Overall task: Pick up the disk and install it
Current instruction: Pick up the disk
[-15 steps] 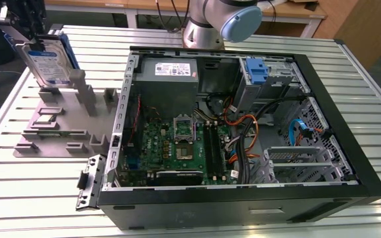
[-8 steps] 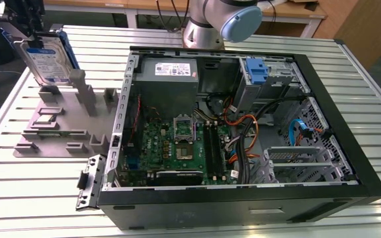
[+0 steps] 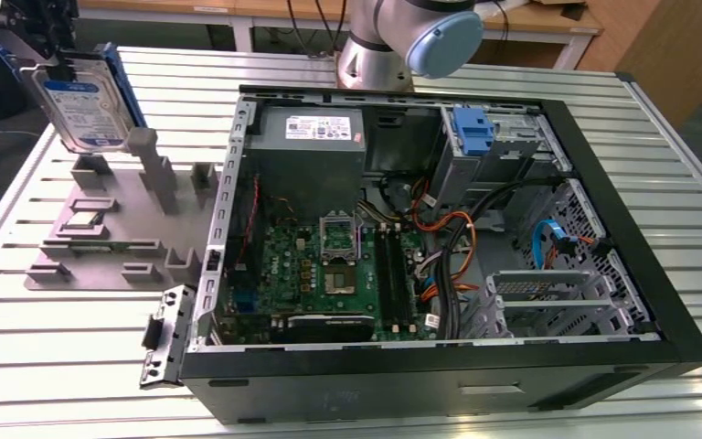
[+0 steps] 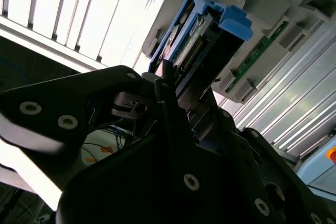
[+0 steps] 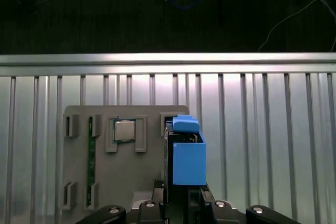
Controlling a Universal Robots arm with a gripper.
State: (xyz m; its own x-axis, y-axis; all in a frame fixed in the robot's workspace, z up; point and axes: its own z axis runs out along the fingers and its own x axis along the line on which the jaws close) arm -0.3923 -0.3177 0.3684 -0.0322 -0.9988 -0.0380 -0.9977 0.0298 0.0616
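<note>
The disk (image 3: 83, 108), a silver drive with a white-and-blue label in a blue carrier, hangs upright in the air at the exterior view's far left. It is above the grey holder plate (image 3: 101, 240). My gripper (image 3: 50, 57) is shut on its upper end. The second wrist view shows the disk (image 4: 202, 32) reaching out from between my black fingers (image 4: 167, 80), its blue tab at the far end. Seen edge-on in the first wrist view, the disk (image 5: 187, 153) sticks out of the gripper (image 5: 184, 198) over the plate (image 5: 126, 177).
An open computer case (image 3: 442, 366) lies on the slatted metal table (image 3: 70, 366), with a motherboard, cables and a drive bay holding a bare blue bracket (image 3: 474, 131). The arm's base (image 3: 388, 46) stands behind it. The plate carries a processor (image 5: 125, 129) and a memory stick (image 5: 91, 156).
</note>
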